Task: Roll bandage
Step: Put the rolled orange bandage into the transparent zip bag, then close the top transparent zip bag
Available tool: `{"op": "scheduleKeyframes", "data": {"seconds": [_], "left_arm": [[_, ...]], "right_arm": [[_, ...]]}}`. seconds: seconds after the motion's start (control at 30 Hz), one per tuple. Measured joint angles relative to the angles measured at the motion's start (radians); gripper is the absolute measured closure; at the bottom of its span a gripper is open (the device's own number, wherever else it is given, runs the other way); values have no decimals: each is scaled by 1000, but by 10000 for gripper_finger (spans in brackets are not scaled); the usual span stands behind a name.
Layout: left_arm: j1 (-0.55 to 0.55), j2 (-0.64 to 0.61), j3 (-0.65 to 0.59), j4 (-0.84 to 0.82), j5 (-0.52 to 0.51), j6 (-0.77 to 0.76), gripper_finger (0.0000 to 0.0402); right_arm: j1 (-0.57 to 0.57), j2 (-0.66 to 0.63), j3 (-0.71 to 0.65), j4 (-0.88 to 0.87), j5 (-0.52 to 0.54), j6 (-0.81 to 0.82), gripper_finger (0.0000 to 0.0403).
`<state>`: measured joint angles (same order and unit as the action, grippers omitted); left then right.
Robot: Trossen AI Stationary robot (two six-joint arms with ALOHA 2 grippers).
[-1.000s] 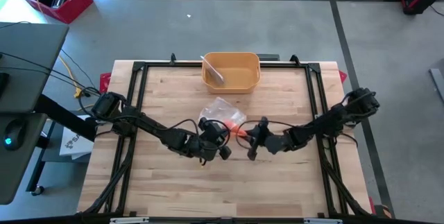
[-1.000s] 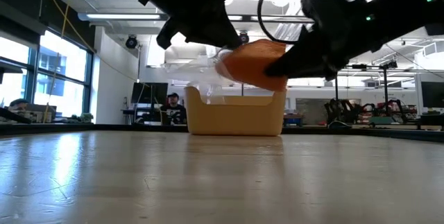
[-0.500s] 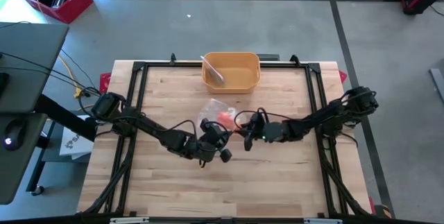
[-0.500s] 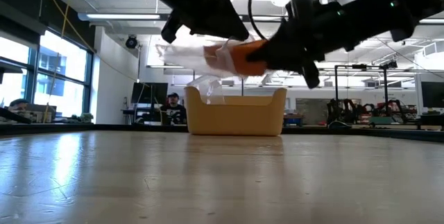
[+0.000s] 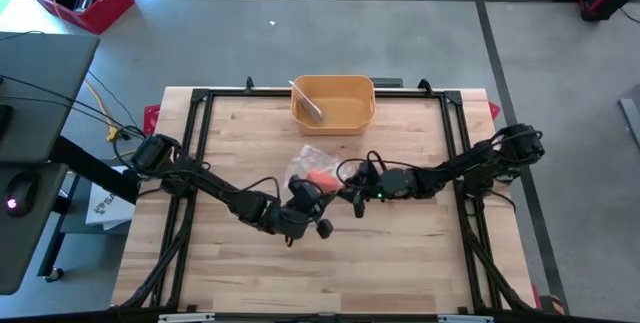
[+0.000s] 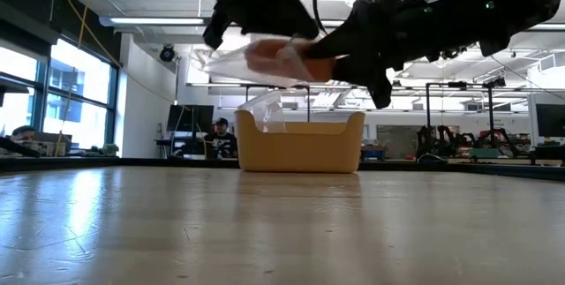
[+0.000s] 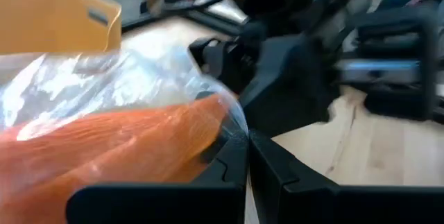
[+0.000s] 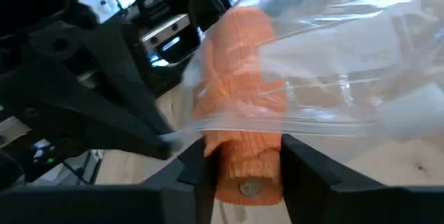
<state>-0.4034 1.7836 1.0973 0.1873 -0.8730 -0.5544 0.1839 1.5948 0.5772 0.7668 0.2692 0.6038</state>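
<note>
The right gripper (image 8: 243, 161) has its fingers (image 8: 191, 172) spread to either side of an orange rolled bandage (image 8: 243, 134), whose end sits between them; whether the pads actually press on the roll cannot be told. The left gripper (image 7: 246, 158) is clenched tight on the edge of a clear plastic bag (image 7: 118, 78) that wraps the bandage. In the high view both grippers meet near the middle of the wooden table (image 5: 400, 263), with the bag and bandage (image 5: 320, 178) held between them. The low view shows the bundle (image 6: 282, 58) raised well above the tabletop. Beyond it, at the table's far edge, stands a yellow bin (image 5: 333, 103) holding a crumpled clear wrapper (image 5: 308, 103).
</note>
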Motion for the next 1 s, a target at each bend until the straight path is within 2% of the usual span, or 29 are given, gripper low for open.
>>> {"op": "scheduleKeyframes", "data": {"seconds": [0.2, 0.47, 0.63, 0.73, 0.8, 0.93, 1.0], "left_arm": [[-4, 0, 0, -118, -4, -143, 401], [-3, 1, -1, -191, 33, -272, 401], [-3, -23, -1, -194, 59, -271, 401], [-3, -78, -1, -197, 64, -235, 401], [2, -123, -1, -222, 85, -204, 401], [27, -215, 0, -255, 218, -144, 401], [39, -238, 0, -264, 288, -116, 401]], "right_arm": [[-1, 0, 0, -44, -17, -7, 241], [39, -7, 0, -78, -19, 25, 244], [82, -90, 0, -169, -19, -13, 253], [120, -185, 0, -230, -19, -112, 258], [154, -259, 0, -261, -43, -240, 259], [238, -403, 0, -340, -104, -559, 258], [267, -461, -1, -410, -57, -640, 258]]}}
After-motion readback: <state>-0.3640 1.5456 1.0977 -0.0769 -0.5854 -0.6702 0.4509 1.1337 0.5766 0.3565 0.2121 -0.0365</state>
